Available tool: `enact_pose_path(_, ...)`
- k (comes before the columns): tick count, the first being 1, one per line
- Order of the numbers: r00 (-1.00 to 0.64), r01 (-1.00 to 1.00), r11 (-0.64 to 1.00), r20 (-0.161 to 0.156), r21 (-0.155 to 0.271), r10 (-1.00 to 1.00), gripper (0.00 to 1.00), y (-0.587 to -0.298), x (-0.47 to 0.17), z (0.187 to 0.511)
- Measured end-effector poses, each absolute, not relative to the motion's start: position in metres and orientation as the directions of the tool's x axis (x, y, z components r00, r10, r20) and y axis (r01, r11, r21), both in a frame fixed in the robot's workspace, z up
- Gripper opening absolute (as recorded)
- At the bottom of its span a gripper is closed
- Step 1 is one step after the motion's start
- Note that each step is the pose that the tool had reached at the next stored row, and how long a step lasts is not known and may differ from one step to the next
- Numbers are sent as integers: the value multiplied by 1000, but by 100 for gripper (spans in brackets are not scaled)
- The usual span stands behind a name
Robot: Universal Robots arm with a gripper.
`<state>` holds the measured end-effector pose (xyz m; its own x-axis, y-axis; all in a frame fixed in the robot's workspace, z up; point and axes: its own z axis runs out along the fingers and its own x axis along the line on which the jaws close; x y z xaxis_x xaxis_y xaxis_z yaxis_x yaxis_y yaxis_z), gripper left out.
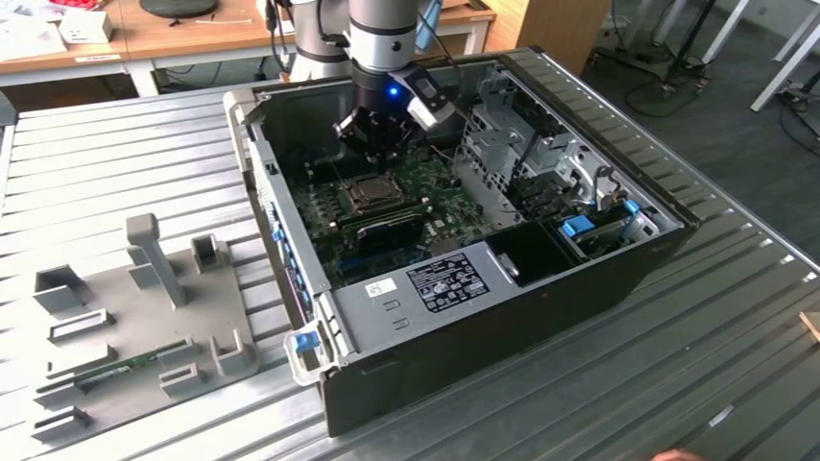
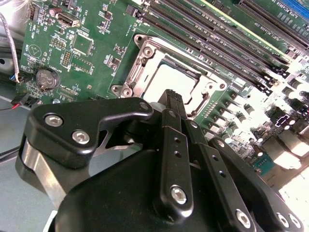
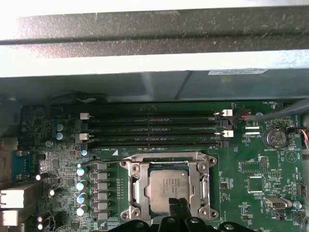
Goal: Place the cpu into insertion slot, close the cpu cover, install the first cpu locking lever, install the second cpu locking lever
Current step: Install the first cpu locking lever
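Overhead and wrist-camera views of an open computer case lying on a ribbed metal tabletop, with my arm reaching down into it. My jaws are together and hold nothing; in the first wrist view their black fingertips hang just above the near edge of the cpu. The cpu, a flat square chip with a dull silver top, sits in the insertion slot on the green circuit board, just beside the long black memory slots. The cpu cover, a thin silvery frame, lies down around the chip, with the chip's top showing through its window. I cannot make out whether either locking lever is latched. I judge the chip to be light, stiff and smooth-topped, so it could slip, and fragile on its underside; its opposite side edges are the safe places to grip it, never the flat faces. The cover looks like thin, springy sheet metal, best pushed at the edge away from its hinge. A grey fixture plate lies on the tabletop, well apart from the case, on the exterior view's left.
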<state>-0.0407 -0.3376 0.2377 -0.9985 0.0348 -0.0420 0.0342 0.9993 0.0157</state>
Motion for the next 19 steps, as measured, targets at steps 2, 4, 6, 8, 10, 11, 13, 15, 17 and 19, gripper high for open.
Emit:
enact_pose_path(2, -999, 34, 999, -42, 16, 35, 10, -338, -41, 239)
enact_pose_path(4, -999, 34, 999, -42, 16, 35, 10, -338, -41, 239)
enact_pose_path(6, -999, 34, 999, -42, 16, 35, 10, -338, -41, 239)
enact_pose_path(8, -999, 34, 999, -42, 16, 35, 10, -338, -42, 239)
enact_pose_path(10, -999, 34, 999, -42, 16, 35, 10, -338, -42, 239)
enact_pose_path(11, -999, 34, 999, -42, 16, 35, 10, -338, -42, 239)
enact_pose_path(13, -999, 34, 999, -42, 16, 35, 10, -338, -43, 239)
enact_pose_path(15, -999, 34, 999, -42, 16, 35, 10, -338, -45, 239)
enact_pose_path(17, -999, 34, 999, -42, 16, 35, 10, -338, -47, 239)
enact_pose_path(19, -999, 34, 999, -42, 16, 35, 10, -338, -48, 239)
